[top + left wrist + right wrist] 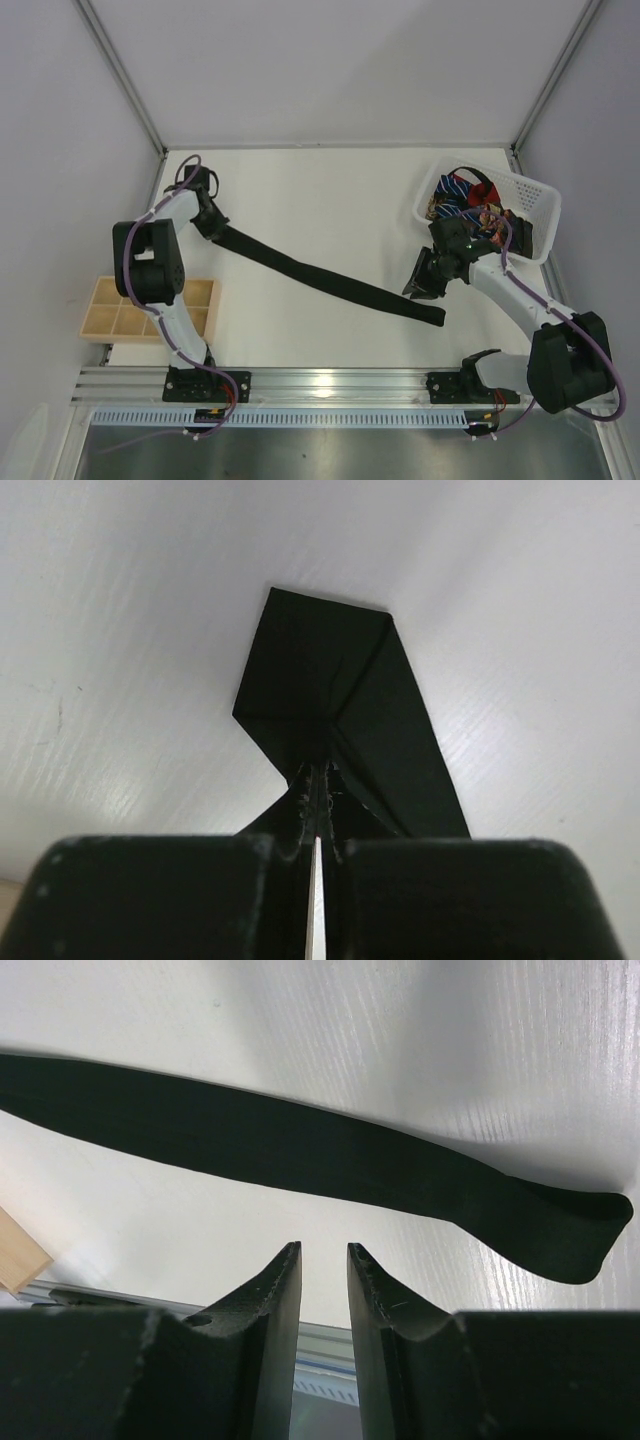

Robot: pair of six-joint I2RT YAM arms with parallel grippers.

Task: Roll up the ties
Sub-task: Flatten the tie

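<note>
A plain black tie (330,285) lies stretched diagonally over the white table, from back left to front right. My left gripper (212,226) is shut on its left end; in the left wrist view the folded black cloth (330,690) is pinched between the closed tips of the gripper (320,777). Just behind the tie's right end (575,1235), my right gripper (418,284) hovers open, its fingers a narrow gap apart and nothing between them (324,1252). More ties (468,195), blue-white striped, red and patterned, lie heaped in the basket.
The white lattice basket (530,200) stands at the back right, close behind the right arm. A wooden compartment tray (150,305) sits at the left edge beside the left arm. A metal rail (320,385) runs along the near edge.
</note>
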